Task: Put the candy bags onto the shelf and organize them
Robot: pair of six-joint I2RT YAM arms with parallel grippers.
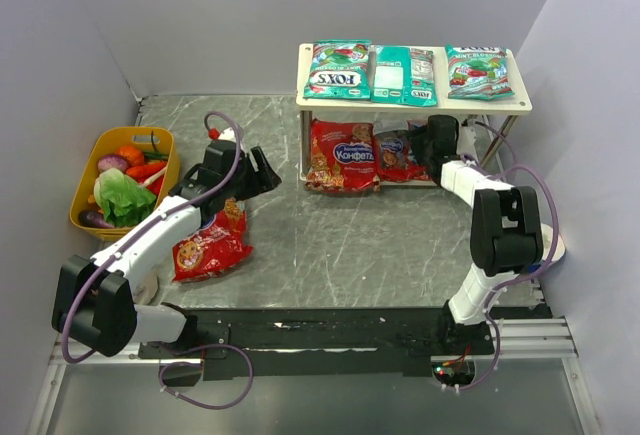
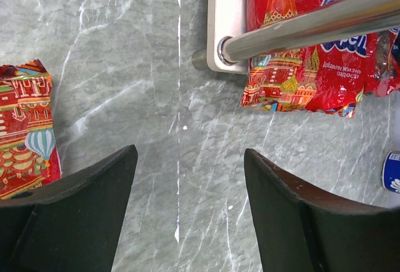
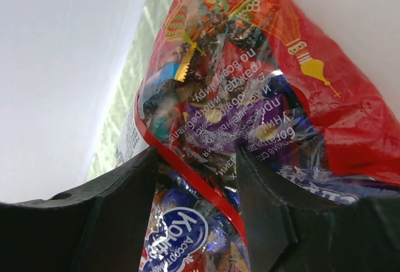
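Red candy bag (image 3: 250, 97) by part-open right tool (image 3: 197, 159) at shelf (image 1: 415, 105); left tool (image 2: 190, 153) apart.

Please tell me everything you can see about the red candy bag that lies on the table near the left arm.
The red candy bag is a glossy, crumpled plastic packet printed with colourful domes, a striped balloon and a round yellow picture. It lies flat on the grey marbled table, left of the shelf and apart from it. The left arm hides part of it; the open left gripper hovers beside it, not holding it.
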